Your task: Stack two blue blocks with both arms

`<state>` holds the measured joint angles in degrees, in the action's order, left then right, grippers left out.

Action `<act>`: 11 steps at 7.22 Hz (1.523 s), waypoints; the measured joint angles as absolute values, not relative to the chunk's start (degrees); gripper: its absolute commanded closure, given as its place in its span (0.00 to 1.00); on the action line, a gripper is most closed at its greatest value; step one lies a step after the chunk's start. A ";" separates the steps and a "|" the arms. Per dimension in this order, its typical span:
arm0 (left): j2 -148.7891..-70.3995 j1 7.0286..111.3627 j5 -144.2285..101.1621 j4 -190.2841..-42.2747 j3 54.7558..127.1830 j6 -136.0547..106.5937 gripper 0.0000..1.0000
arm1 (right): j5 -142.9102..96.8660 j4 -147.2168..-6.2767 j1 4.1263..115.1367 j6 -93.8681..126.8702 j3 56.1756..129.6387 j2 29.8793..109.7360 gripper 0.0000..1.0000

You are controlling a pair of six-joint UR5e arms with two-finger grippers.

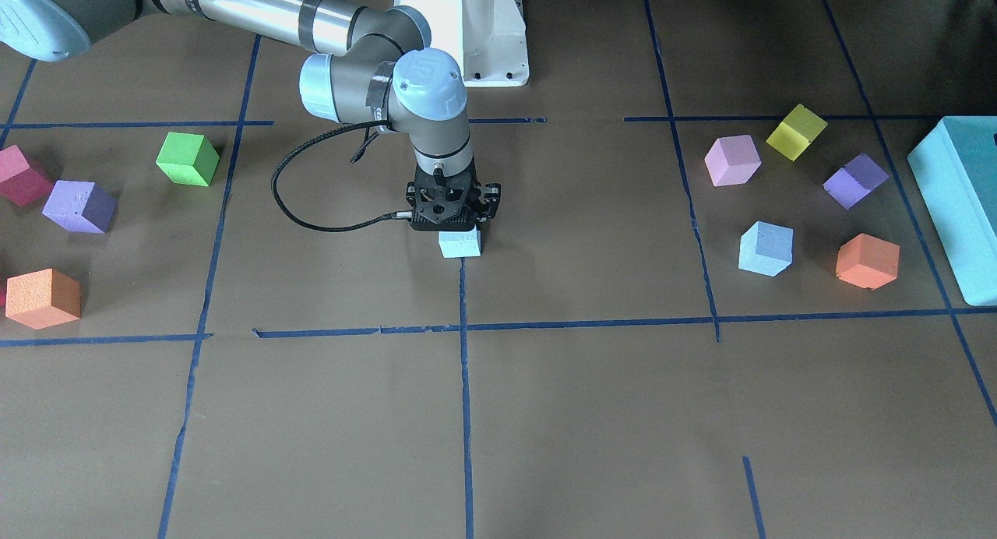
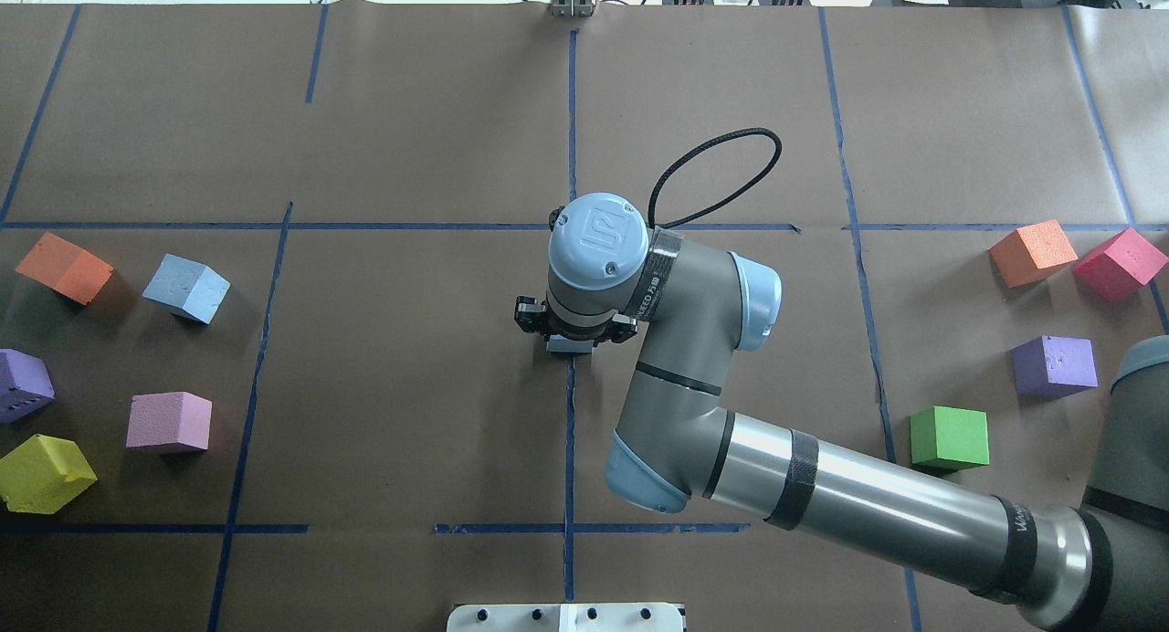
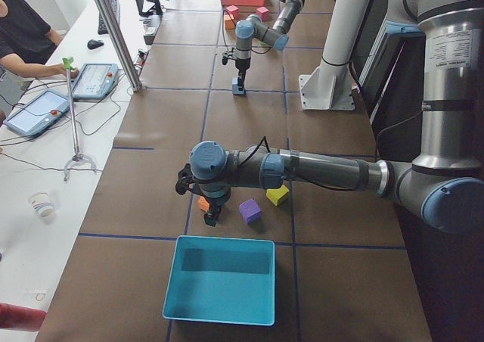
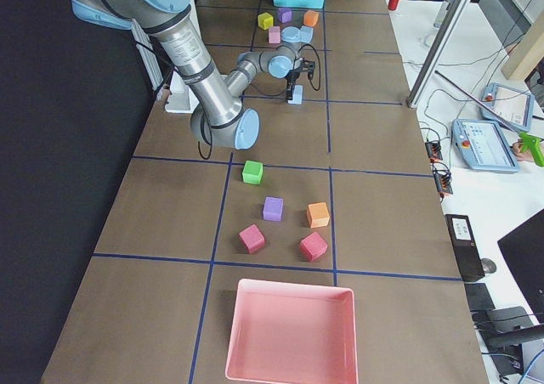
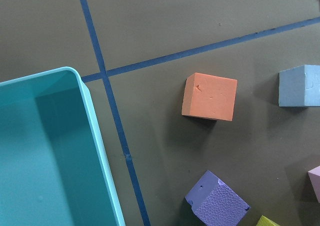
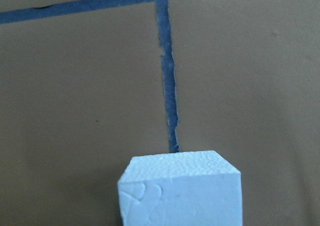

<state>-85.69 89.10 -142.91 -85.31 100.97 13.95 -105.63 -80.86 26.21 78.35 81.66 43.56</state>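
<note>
My right gripper (image 1: pixel 459 235) points straight down at the table's middle and is opening around a pale blue block (image 1: pixel 459 244). The block rests on the paper at a tape line and fills the bottom of the right wrist view (image 6: pixel 180 191). In the overhead view only its edge (image 2: pixel 568 345) shows under the wrist. The second blue block (image 1: pixel 766 248) lies loose on my left side (image 2: pixel 186 288) and at the right edge of the left wrist view (image 5: pixel 300 86). My left gripper (image 3: pixel 212 216) shows only in the exterior left view, above the blocks by the teal box. I cannot tell its state.
On my left side lie an orange cube (image 1: pixel 867 261), purple (image 1: pixel 855 181), pink (image 1: pixel 732 160) and yellow (image 1: pixel 796 132) cubes, and a teal box (image 1: pixel 958 204). On my right side lie green (image 1: pixel 188 159), purple (image 1: pixel 79 206), red (image 1: pixel 22 176) and orange (image 1: pixel 43 298) cubes.
</note>
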 measured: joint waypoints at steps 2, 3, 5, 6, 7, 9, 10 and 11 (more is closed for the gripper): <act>-85.94 87.79 -142.89 -85.69 100.93 13.88 0.00 | -104.71 -82.31 26.45 78.26 84.28 43.15 0.00; -86.52 85.20 -142.79 -86.97 100.86 13.78 0.00 | -105.38 -85.33 27.98 78.21 89.48 44.20 0.00; -89.05 78.87 -142.53 -91.61 100.62 10.49 0.00 | -109.75 -89.45 34.28 75.66 104.16 52.00 0.00; -91.28 75.05 -142.10 -93.19 100.23 5.93 0.00 | -112.15 -89.92 37.60 73.52 108.50 55.77 0.00; -94.47 70.41 -140.70 -94.04 99.70 0.72 0.00 | -113.47 -90.04 40.27 71.66 110.85 58.64 0.00; -99.49 61.36 -132.01 -94.67 98.32 -6.15 0.00 | -114.21 -89.67 43.66 66.25 113.24 64.00 0.00; -100.51 58.93 -129.28 -94.80 97.51 -7.47 0.00 | -114.17 -89.50 44.40 64.19 113.48 65.79 0.00; -101.18 57.59 -128.13 -95.23 96.58 -9.71 0.00 | -113.96 -89.36 44.61 63.29 113.48 67.02 0.00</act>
